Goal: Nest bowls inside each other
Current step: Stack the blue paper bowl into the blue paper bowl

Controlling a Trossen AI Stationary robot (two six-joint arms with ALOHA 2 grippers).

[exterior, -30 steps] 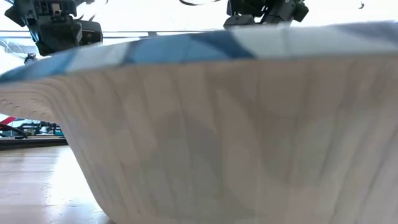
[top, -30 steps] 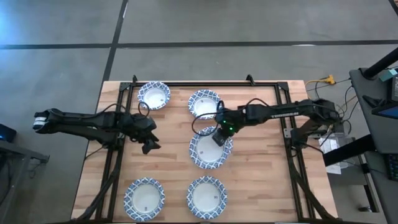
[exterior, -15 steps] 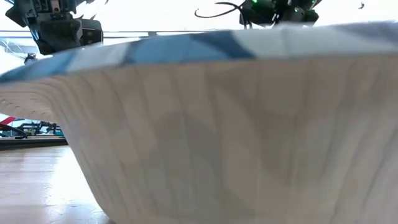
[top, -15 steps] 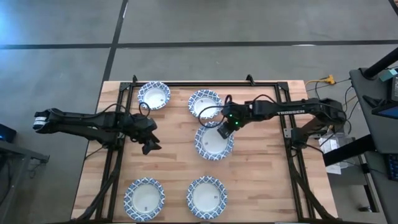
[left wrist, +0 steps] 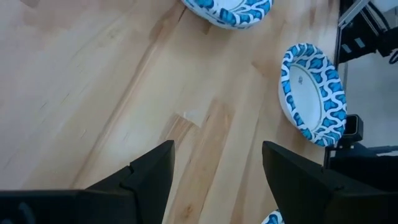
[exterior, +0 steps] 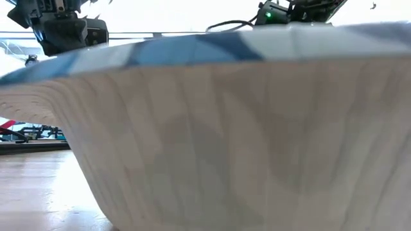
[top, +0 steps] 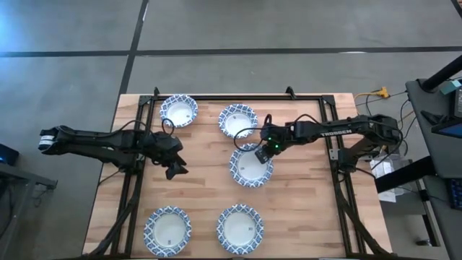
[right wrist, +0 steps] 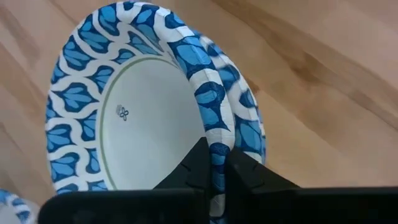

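Note:
Several blue-and-white rimmed bowls show from above. Two sit at the far edge (top: 178,110) (top: 238,120) and two at the near edge (top: 167,227) (top: 240,226), each resting on its base. My right gripper (top: 268,148) is shut on the rim of a middle bowl (top: 251,167); in the right wrist view a second rim (right wrist: 245,124) shows just behind the first, so bowls sit nested there. My left gripper (top: 173,170) is open over bare wood left of centre (left wrist: 217,180), touching nothing. My right gripper pinches the middle bowl's patterned rim (right wrist: 214,152) on its far right side, one finger (right wrist: 189,171) on the white inside and the other (right wrist: 252,174) outside. The fingers reach down from above, slanting in from the table's right. I cannot tell whether the bowl is lifted clear.
One near-edge bowl (exterior: 225,128) stands right in front of the low camera and blocks most of that view. A black frame (top: 238,97) runs along the far edge and down both sides of the wooden table (top: 303,217). Bare wood lies between the bowls.
My right gripper has moved toward the table's far right, taking the held bowl with it; the bowl now lies a little farther and to the right, closer to the far-edge bowl beside it.

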